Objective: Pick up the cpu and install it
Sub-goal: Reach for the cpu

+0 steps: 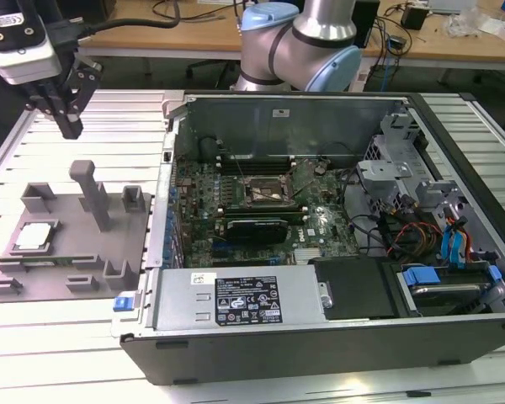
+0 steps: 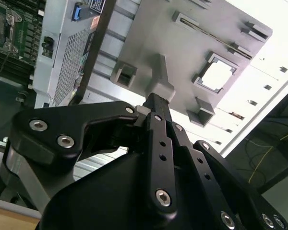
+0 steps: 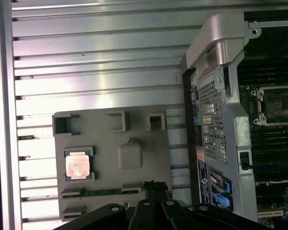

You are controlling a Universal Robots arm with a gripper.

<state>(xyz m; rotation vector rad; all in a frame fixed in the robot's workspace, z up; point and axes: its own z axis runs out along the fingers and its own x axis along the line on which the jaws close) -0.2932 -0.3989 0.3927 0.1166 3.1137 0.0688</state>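
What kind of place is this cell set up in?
Probably a robotics or electronics lab: an open computer case on a slatted metal table, a grey fixture tray holding the cpu, and wooden desks strewn with cables behind the arm.

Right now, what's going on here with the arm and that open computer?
The robot arm's gripper hangs over the grey fixture tray, fingers shut and holding nothing. The cpu lies in its recess on that tray, not yet picked up. Beside the tray, the open computer case shows the motherboard's processor socket, which looks empty.
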